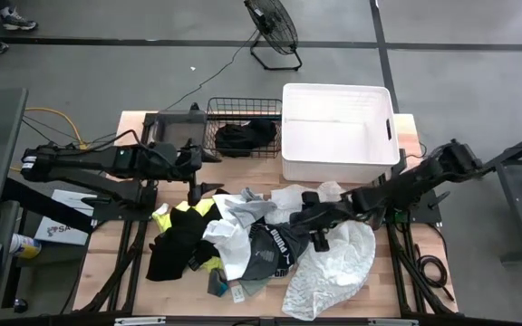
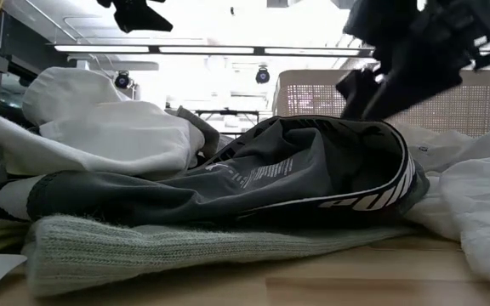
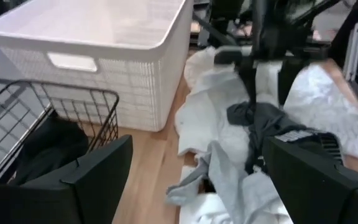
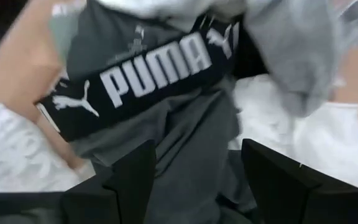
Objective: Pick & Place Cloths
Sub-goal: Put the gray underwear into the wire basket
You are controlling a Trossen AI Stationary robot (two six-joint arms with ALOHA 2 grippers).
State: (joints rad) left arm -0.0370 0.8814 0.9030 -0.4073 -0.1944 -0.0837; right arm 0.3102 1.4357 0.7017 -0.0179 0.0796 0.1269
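Observation:
The cloths lie heaped mid-table: a black one (image 1: 175,246), a neon yellow one (image 1: 204,207), white ones (image 1: 231,243), a large sheer white one (image 1: 333,269) and a dark grey garment with a black PUMA waistband (image 1: 275,251) (image 4: 160,71). My right gripper (image 1: 316,231) (image 4: 197,158) hangs over the heap's right part, part open above that grey garment. My left gripper (image 1: 196,184) (image 3: 197,146) is open and hovers beside the heap's far left corner, near the black wire basket (image 1: 243,103), touching nothing. A black garment (image 1: 243,136) lies in the basket. My right gripper has nothing between its two fingers. The fingers (image 3: 253,84) point down from above. The grey garment lies slack under them on the heap.
The white plastic tub (image 1: 290,127) stands at the far edge, right of the wire basket. A knitted pale green cloth (image 2: 185,242) lies at the heap's near edge. Bare wood shows at the table's near left and far left. A floor fan (image 1: 275,27) stands beyond the table.

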